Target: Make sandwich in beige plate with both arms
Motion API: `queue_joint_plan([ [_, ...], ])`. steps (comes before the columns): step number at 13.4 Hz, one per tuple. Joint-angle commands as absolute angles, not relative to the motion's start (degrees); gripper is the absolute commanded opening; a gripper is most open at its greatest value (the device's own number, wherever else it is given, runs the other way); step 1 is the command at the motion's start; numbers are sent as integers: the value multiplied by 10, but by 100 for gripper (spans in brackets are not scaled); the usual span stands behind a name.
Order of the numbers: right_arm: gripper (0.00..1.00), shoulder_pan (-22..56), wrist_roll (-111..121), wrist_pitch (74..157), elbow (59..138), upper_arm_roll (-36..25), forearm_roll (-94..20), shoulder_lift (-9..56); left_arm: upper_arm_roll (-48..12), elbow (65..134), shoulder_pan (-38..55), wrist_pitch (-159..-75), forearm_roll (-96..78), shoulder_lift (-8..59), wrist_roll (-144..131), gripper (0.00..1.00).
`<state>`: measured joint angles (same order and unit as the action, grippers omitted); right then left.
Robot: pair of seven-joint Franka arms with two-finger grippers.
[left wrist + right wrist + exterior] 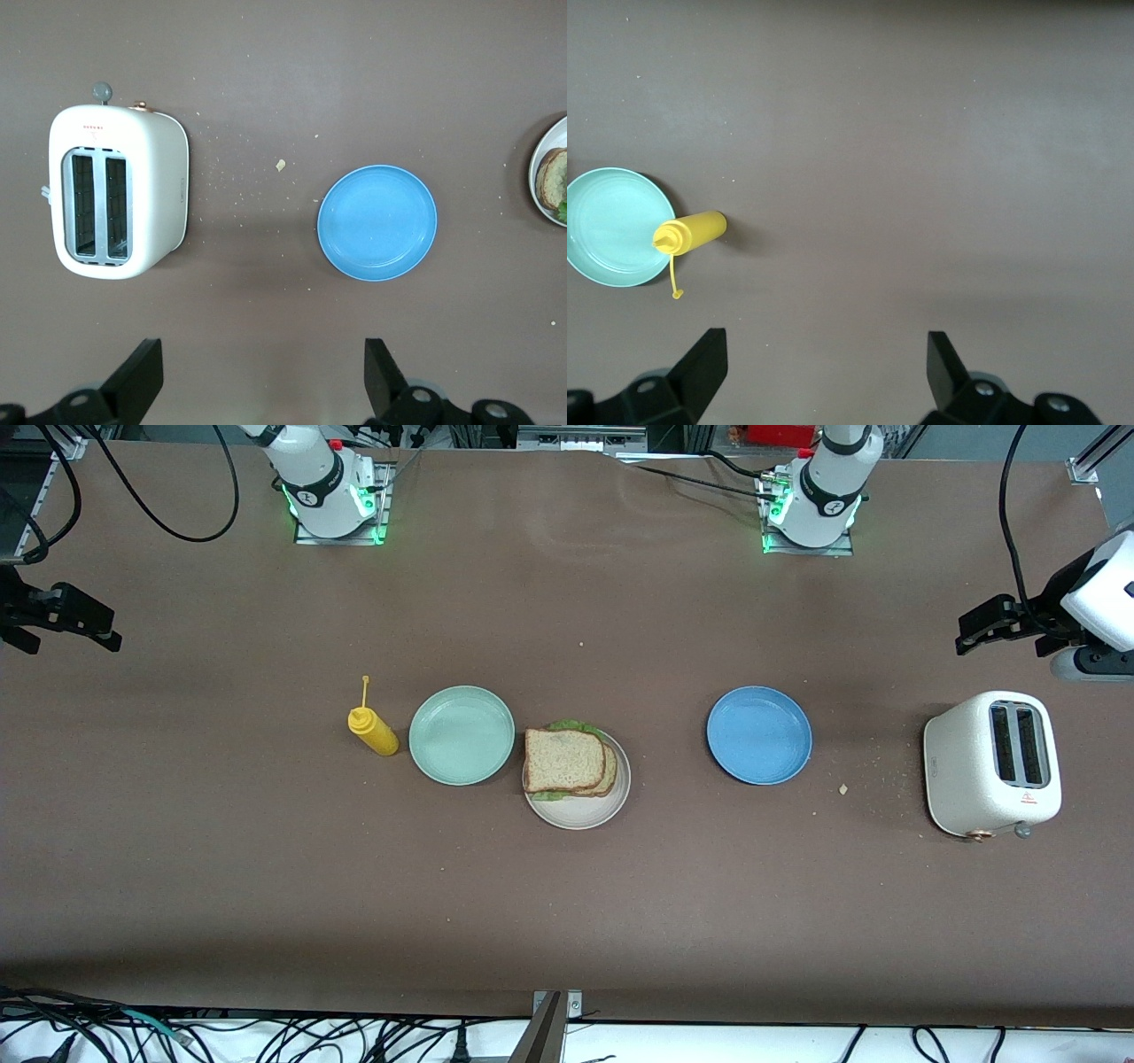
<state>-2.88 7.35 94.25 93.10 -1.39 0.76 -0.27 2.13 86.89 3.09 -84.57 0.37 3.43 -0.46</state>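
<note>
Brown table (266, 850): sandwich (567, 760) on beige plate (580, 810).

Robot lab: bolted arm bases (332, 509), loose cables (266, 1036).

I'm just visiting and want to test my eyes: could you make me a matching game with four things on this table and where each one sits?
Things:
1. sandwich
2. mustard bottle
3. toaster
4. blue plate

Places:
A. beside the mint green plate
B. at the left arm's end of the table
C. on the beige plate
D. between the sandwich and the toaster

Pairs: 1-C, 2-A, 3-B, 4-D
</note>
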Motion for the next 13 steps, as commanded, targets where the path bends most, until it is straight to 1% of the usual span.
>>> queue_joint_plan([
  [1,100,-32,71,940,927,-17,-6,-3,8,945,17,-908,18,-22,4,100],
  [4,100,-32,74,938,929,-17,-6,-4,7,946,17,-917,18,-22,4,100],
  [8,100,-32,78,926,928,-17,-5,-5,7,930,24,-925,18,1,4,100],
  [13,100,-14,72,911,927,-23,-4,-6,6,930,25,-934,17,10,4,100],
])
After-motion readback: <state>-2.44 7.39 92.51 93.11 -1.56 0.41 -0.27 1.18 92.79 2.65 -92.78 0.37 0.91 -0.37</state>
